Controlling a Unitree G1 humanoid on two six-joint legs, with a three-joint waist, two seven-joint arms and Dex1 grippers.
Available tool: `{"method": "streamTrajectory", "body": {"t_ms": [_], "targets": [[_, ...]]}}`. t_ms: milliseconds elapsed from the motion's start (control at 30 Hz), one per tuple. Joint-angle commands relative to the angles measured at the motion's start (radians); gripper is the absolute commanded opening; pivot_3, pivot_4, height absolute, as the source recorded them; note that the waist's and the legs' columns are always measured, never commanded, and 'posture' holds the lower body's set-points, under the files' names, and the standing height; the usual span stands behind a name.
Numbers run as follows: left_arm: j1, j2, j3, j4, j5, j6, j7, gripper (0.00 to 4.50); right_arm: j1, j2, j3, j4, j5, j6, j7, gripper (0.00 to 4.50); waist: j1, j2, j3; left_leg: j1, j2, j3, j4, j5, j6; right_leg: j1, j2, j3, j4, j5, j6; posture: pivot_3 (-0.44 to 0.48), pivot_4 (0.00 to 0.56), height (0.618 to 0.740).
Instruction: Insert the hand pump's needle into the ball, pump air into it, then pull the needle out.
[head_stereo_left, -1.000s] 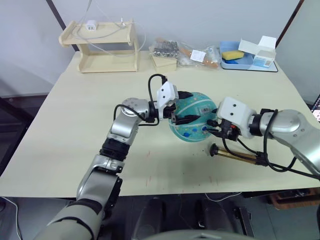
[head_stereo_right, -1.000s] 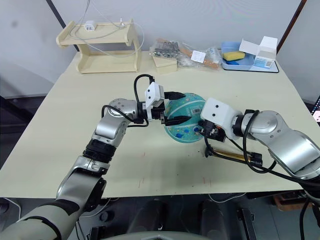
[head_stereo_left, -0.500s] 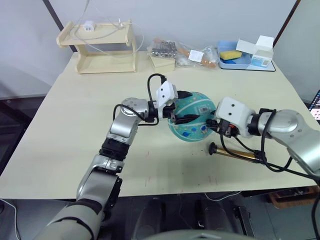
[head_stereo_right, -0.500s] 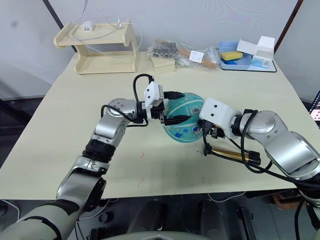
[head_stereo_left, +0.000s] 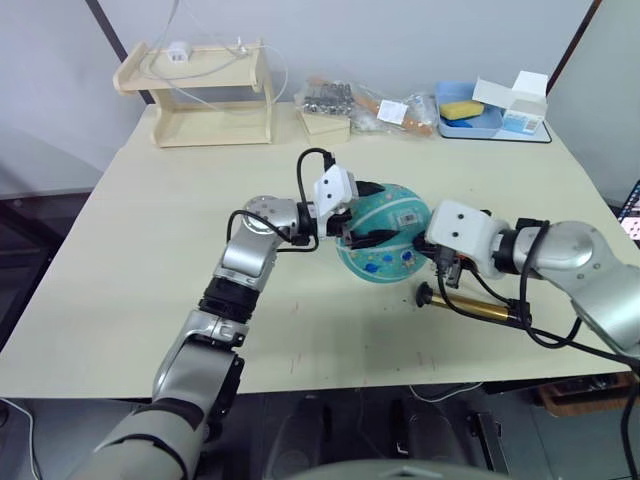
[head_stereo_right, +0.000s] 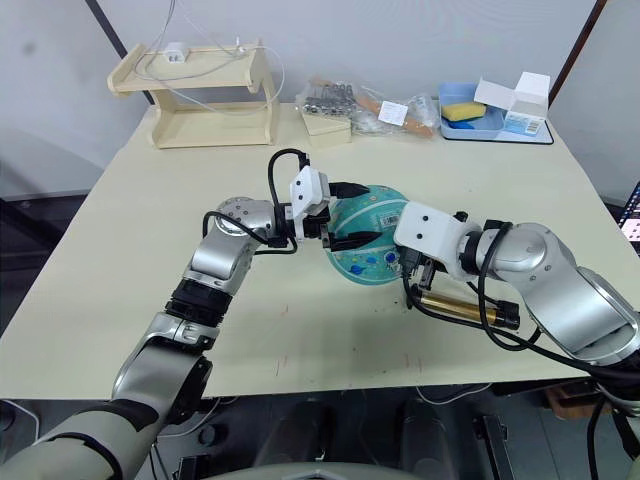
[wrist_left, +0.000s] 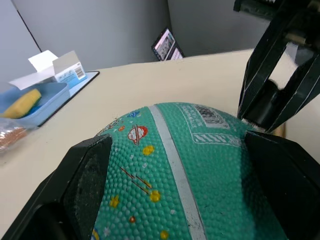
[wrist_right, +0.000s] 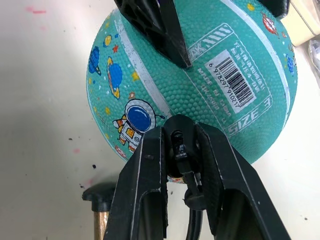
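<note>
Bracing the ball (head_stereo_left: 385, 235) mid-table, left gripper (head_stereo_left: 362, 213) clamps its sides while right gripper (wrist_right: 179, 150), pinched on the needle (wrist_right: 181, 155) fitting, sits against the ball; hand pump (head_stereo_left: 472, 307) lies just beside it, so pumping and withdrawal appear left

A teal ball (wrist_right: 200, 75) at the centre of the frame looks like rubber, its skin covered in fine pebbled bumps, with smooth white seam lines, printed cartoons and a flat white barcode label. Matt black plastic fingers of the left gripper (wrist_left: 170, 200) press its sides. The right gripper (wrist_right: 181, 150) has smooth, slightly shiny black plastic fingers. The hand pump (head_stereo_left: 478, 308), lower right, has a glossy gold metallic cylinder and dull black caps. The table (head_stereo_left: 150, 250) is pale, matt and smooth, speckled with small marks. At upper left stands a light wooden shelf (head_stereo_left: 205, 95)
</note>
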Motion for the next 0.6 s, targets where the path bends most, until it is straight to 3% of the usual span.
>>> {"method": "streamTrajectory", "body": {"t_ms": [33,600], "targets": [[0.059,0.015,-0.093,0.111,0.114,-0.022,0.016,4.5,-0.079,0.005,-0.052,-0.125,0.026,0.043,0.016,0.33,0.0,0.0,0.0,0.0,-0.001,0.0,0.0,0.0,0.0,0.0,-0.001,0.0,0.0,0.0,0.0,0.0,0.15,0.74],[0.052,0.036,-0.157,0.283,0.192,-0.076,0.096,4.5,-0.153,-0.038,-0.095,-0.261,0.092,0.227,0.04,0.33,0.022,0.0,0.0,-0.012,-0.012,-0.019,0.005,0.0,0.0,0.0,-0.002,0.002,-0.001,-0.003,0.005,0.0,0.15,0.74]]}}
